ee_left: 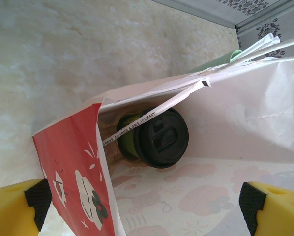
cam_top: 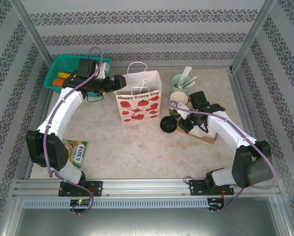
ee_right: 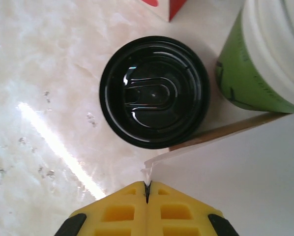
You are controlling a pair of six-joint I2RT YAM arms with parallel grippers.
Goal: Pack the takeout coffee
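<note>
We find the takeout coffee [ee_left: 157, 138] lying inside the paper bag [cam_top: 137, 105]. From the bag, the basket [cam_top: 60, 62] sits at ten o'clock and the lid [cam_top: 168, 124] at four.

Left arm [cam_top: 63, 108] jaws wide apart, right arm [cam_top: 230, 129] jaws together.

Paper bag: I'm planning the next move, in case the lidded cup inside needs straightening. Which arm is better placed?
Left, probably: the left pincer is open at the paper bag's mouth, facing the lidded cup. The right pincer is shut, outside the bag, by a black lid.
</note>
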